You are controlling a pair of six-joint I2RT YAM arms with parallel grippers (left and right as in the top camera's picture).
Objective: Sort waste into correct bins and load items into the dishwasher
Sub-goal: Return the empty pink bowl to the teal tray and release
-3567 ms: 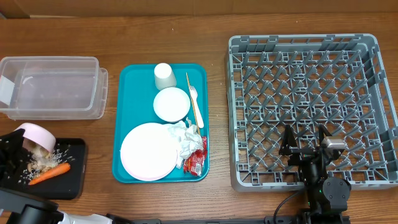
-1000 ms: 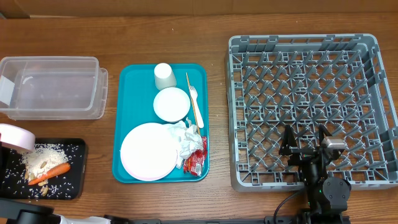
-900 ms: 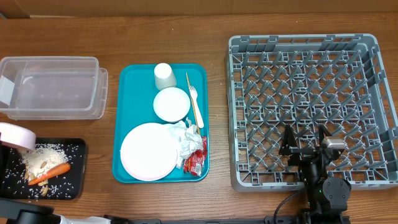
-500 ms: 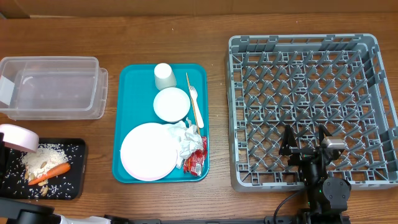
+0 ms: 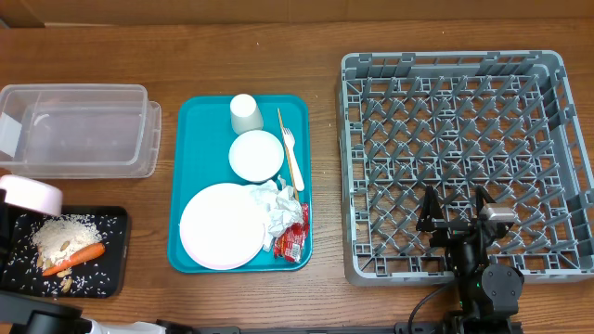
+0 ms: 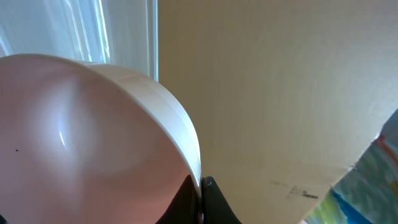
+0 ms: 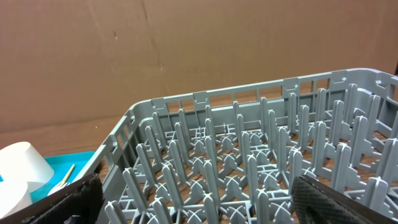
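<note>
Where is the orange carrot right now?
In the overhead view, the carrot lies in the black tray at the bottom left, beside the rice pile, below the clear tub.

The pink bowl has emptied its scraps onto the black tray.

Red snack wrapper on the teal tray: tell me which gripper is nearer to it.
Right. The right gripper hangs open over the grey rack, just right of the red snack wrapper. The left gripper, holding the pink bowl, is far off to its left.
</note>
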